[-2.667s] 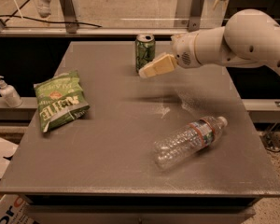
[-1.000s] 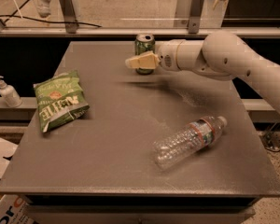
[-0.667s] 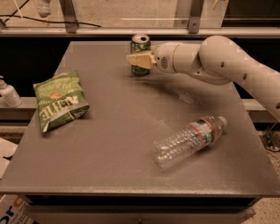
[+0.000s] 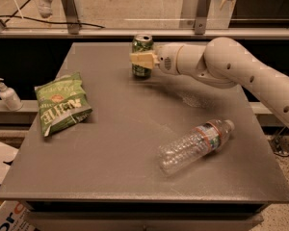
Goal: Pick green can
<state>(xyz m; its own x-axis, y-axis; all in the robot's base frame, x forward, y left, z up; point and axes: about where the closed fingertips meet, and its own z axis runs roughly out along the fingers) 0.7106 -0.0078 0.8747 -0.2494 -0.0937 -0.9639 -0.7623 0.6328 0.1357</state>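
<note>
The green can (image 4: 142, 46) stands upright near the far edge of the grey table (image 4: 120, 143), its silver top showing. My gripper (image 4: 143, 59) reaches in from the right on the white arm (image 4: 231, 64) and is right at the can. Its pale tip lies across the front of the can's middle and covers part of the side. The can's base appears to rest on the table.
A flat green chip bag (image 4: 61, 102) lies at the table's left side. A clear plastic water bottle (image 4: 196, 140) lies on its side at the right front. A white pump bottle (image 4: 7, 95) stands on a ledge to the left. A metal rail runs behind the table.
My gripper has moved left from beside the can to right against it. The can has shifted slightly left along with it.
</note>
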